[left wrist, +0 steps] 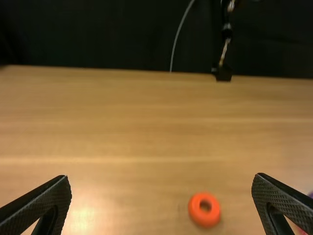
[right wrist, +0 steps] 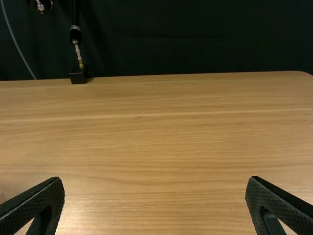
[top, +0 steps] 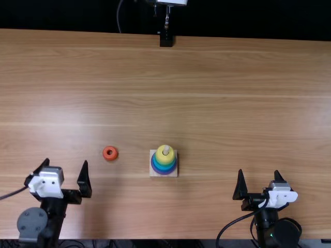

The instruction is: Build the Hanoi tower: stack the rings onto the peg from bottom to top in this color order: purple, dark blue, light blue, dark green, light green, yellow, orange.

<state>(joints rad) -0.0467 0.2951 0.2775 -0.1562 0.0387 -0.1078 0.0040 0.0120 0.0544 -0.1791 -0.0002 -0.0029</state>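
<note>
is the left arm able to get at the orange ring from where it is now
Probably yes: the orange ring lies flat on the bare table, just beyond the left gripper, whose fingers are open, and nothing stands between them.

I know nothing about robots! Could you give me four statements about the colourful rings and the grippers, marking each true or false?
1. The orange ring lies on the table. True.
2. The yellow ring is the lowest on the peg. False: it is the topmost there; the purple ring is lowest.
3. The left gripper is holding a ring. False: it is open and empty.
4. The right gripper is open. True.
</note>
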